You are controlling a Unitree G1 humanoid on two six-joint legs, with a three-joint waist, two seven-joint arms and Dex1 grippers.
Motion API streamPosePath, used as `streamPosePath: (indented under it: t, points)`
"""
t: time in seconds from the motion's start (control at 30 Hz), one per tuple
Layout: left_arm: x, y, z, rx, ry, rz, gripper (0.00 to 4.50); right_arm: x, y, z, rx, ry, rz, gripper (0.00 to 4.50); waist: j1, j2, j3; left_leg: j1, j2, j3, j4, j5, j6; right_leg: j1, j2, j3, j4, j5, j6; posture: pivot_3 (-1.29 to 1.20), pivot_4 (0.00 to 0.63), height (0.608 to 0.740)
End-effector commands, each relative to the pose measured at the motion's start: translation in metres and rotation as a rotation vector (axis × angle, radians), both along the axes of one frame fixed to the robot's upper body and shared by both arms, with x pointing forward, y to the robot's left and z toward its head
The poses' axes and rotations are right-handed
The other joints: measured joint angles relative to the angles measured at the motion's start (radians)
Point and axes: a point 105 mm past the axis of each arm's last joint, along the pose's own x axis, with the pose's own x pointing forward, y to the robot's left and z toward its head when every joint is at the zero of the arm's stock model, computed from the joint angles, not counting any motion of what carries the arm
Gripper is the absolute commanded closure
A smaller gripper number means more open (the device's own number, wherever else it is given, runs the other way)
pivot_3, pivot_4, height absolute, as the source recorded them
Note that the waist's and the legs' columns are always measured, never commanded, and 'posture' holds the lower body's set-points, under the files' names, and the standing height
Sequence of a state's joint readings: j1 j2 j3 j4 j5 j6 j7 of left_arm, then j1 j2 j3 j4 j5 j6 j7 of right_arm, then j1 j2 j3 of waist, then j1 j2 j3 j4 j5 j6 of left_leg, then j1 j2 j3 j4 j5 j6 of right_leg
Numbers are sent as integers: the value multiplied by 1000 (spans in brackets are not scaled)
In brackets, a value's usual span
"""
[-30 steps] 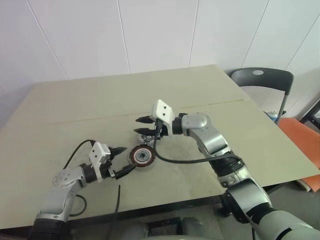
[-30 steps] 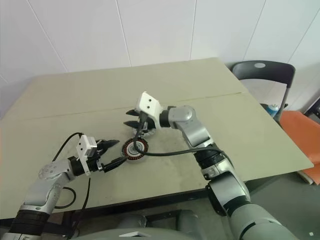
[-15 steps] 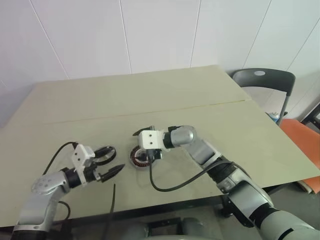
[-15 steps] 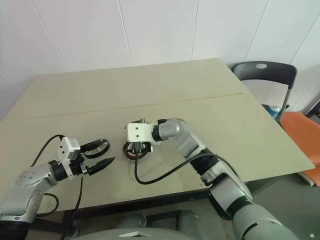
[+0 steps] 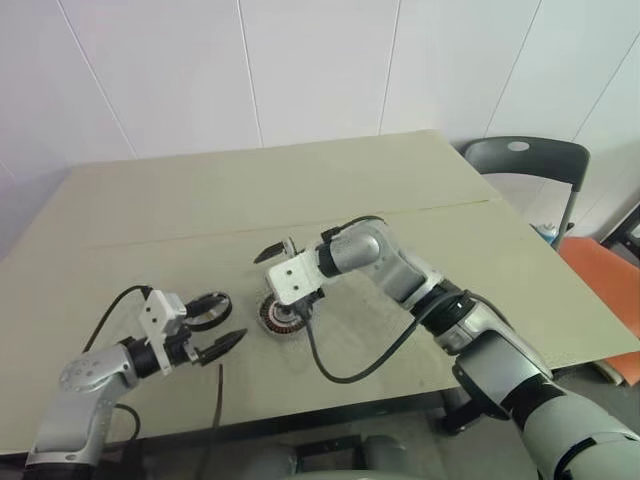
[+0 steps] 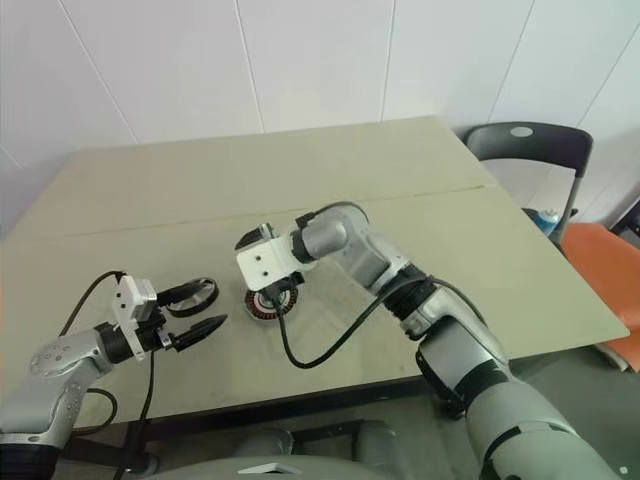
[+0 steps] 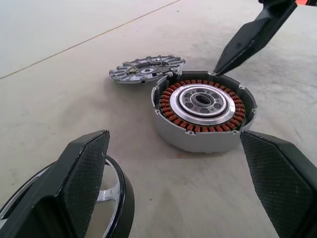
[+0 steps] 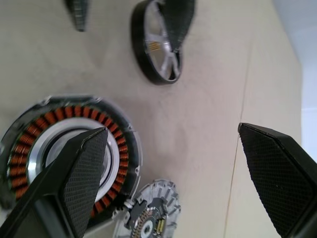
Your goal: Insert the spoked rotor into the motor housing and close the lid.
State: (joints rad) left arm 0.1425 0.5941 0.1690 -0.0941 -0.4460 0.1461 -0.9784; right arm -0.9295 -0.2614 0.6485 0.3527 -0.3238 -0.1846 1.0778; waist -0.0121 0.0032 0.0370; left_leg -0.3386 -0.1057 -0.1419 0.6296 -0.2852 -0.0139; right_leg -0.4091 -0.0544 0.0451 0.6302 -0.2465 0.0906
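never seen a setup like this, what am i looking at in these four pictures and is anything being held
This is a two-armed humanoid robot at a table. Two pictures come from cameras in its head, looking down over the arms. The other two come from a camera on each wrist, looking along that arm's two black fingers.

On the table lie three motor parts: the motor housing with its ring of copper windings, the lid, a flat grey notched disc lying right beside it, and the spoked rotor, a black ring with silver spokes.

The left gripper is open at the rotor. The right gripper is open over the housing. Neither is clamping anything.
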Motion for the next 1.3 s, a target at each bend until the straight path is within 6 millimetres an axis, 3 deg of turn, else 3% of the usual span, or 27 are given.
streamPosePath:
  t: [0.03, 0.37, 0.63, 1.3]
  points:
    - [5, -4, 3, -5, -29, -21, 0, -6, 10, 9, -105, -98, 120, 72, -1, 0, 0, 0, 0, 0, 0, 0, 0, 0, 0, 0, 0, 0, 0, 0, 0, 740]
    - [2, -4, -8, -20, -23, -23, 0, -5, 29, 16, -265, -221, 259, 72, -1, 0, 0, 0, 0, 0, 0, 0, 0, -1, 2, 0, 0, 0, 0, 0, 0, 740]
    - [2, -5, -8, -24, -28, -22, 0, -1, 29, 8, -358, -259, 303, 72, -1, 0, 0, 0, 0, 0, 0, 0, 0, -1, 3, 0, 1, 0, -1, 0, 0, 740]
    - [2, -18, 6, -36, -42, -20, 0, 0, 21, -12, -389, -232, 324, 72, -2, 0, 0, 0, 1, 0, 0, 0, -1, -2, 4, 1, 1, 0, -1, 0, 0, 740]
